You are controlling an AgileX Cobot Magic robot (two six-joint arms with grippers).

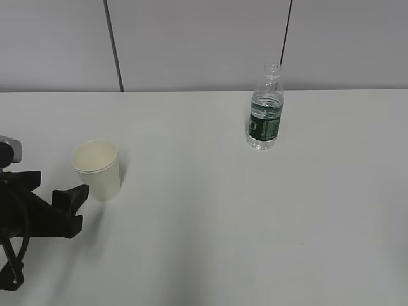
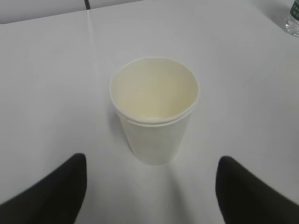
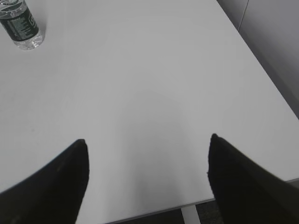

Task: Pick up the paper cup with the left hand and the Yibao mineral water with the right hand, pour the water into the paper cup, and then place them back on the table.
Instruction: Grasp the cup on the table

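The white paper cup (image 1: 97,169) stands upright and empty on the white table (image 1: 210,210) at the left; it also shows in the left wrist view (image 2: 154,109). My left gripper (image 1: 75,205) is open just left of and short of the cup, which lies ahead of its fingers (image 2: 56,189). The Yibao bottle (image 1: 266,108) stands uncapped at the back, right of centre, partly filled with water; it also shows far off in the right wrist view (image 3: 21,25). My right gripper (image 3: 147,161) is open and empty over the table's right front edge, out of the exterior view.
A grey panelled wall (image 1: 204,38) runs behind the table. The table's right and front edges (image 3: 261,93) show in the right wrist view, with dark floor beyond. The bottle's base shows at the left wrist view's top right corner (image 2: 293,21).
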